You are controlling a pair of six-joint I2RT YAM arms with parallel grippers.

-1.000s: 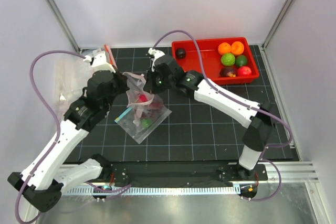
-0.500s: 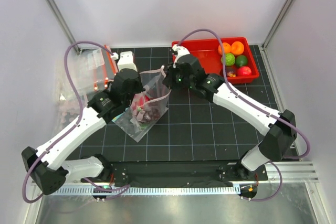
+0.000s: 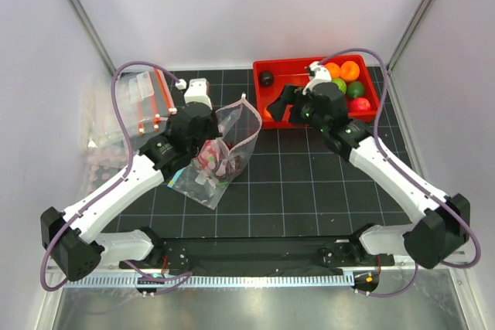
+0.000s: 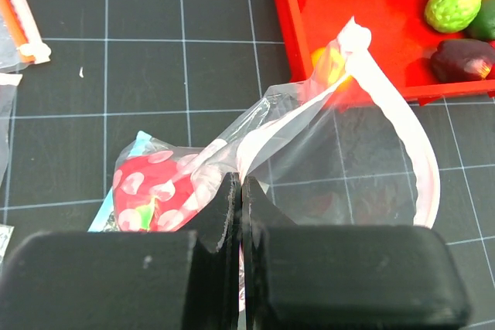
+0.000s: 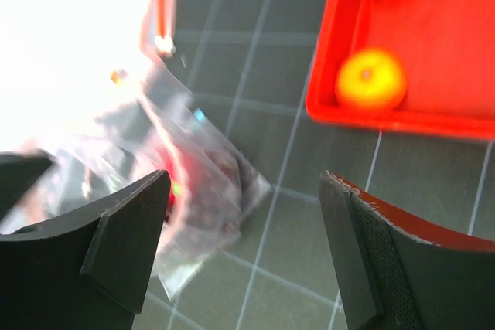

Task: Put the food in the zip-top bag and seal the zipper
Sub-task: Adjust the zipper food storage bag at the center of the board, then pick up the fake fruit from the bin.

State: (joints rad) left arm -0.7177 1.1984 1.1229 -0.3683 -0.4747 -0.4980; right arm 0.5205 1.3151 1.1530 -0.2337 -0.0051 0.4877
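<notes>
Retreating rightward from the zip-top bag (image 3: 232,141), the right gripper (image 3: 280,106) now hovers over the left end of the red tray (image 3: 298,59), jaws wide and empty. The left gripper (image 4: 241,191) pinches the bag's rim tightly. Left of centre, food (image 4: 147,191) lies inside the bag, and the zipper (image 4: 424,168) gapes.

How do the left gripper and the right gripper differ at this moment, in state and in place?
The left gripper is shut, pinching the dotted bag; the right gripper stands wide open, empty. The left gripper is at the bag; the right gripper is near the red tray. Both are black.
</notes>
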